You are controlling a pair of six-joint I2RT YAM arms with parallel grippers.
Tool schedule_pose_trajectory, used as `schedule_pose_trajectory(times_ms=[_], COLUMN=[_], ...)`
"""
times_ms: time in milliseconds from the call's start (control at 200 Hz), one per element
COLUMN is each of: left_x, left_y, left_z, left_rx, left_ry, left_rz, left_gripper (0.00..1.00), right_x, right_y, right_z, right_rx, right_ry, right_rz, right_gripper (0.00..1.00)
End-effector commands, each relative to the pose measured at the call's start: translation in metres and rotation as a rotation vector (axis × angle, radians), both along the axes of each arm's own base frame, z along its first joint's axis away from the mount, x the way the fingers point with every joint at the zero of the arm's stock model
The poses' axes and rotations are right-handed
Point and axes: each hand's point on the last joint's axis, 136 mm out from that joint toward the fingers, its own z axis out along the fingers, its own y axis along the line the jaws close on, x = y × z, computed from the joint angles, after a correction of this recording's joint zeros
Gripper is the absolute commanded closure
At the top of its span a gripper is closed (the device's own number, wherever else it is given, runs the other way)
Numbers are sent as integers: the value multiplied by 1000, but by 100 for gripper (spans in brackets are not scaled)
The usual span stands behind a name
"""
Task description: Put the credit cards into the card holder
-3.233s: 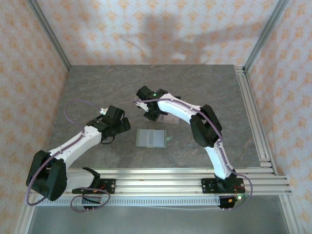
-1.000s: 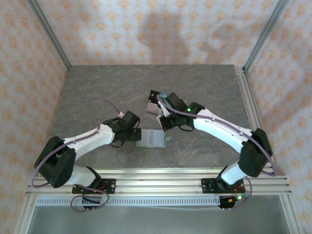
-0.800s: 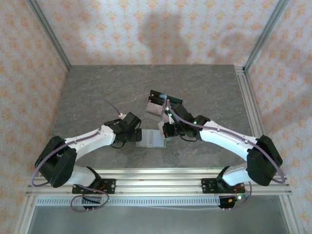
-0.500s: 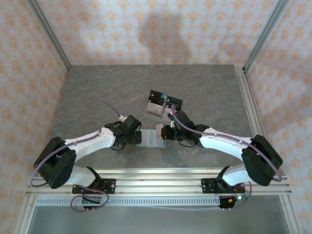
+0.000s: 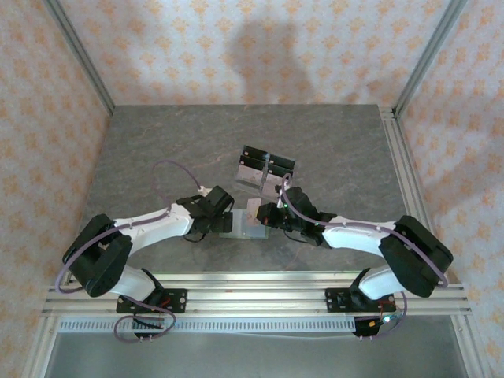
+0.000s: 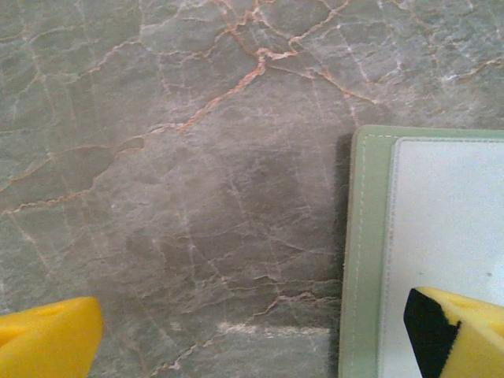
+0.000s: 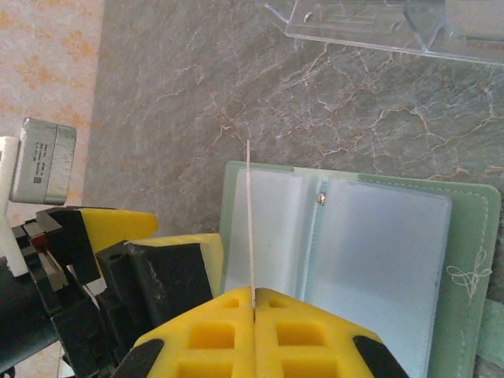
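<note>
Right claw [image 7: 253, 299] is pinching a credit card [image 7: 250, 213] edge-on, holding it right over the open green card holder [image 7: 472, 260] lying flat on the grey stone-look worktop [image 7: 157, 118] — left claw [image 6: 252, 339] is sitting spread wide, straddling the holder's edge.

Seen from above, this is a small robot test cell of the kind found in a lab. A left robot arm [image 5: 150, 223] and a right robot arm [image 5: 354, 234], both white and black, are bolted side by side to bare aluminium rails [image 5: 260, 287] at the near edge of a table [image 5: 173, 142] with a grey, stone-patterned top. Panels [image 5: 197, 47] printed with a pale orange wallpaper motif close the table in on three sides, joined by metal corner posts [image 5: 77, 55], and a thin purple cable [image 5: 160, 168] loops along the left arm.
</note>
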Motion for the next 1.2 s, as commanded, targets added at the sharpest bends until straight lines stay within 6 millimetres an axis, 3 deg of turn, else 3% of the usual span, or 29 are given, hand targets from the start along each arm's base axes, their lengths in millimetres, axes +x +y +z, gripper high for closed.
schedule_pose_trajectory(times_ms=[0, 746, 1191], left_x=[10, 0, -4], left_y=[-1, 15, 17], left_z=[5, -12, -19], left_rx=[26, 81, 79], left_ry=[-36, -13, -3], left_rz=[-1, 42, 53], left_gripper=[0, 0, 0], right_x=[0, -7, -7], right_y=[7, 3, 16], right_z=[2, -24, -26], right_rx=[56, 71, 146], right_ry=[-6, 42, 50], right_rz=[1, -8, 17], right_gripper=[100, 100, 100])
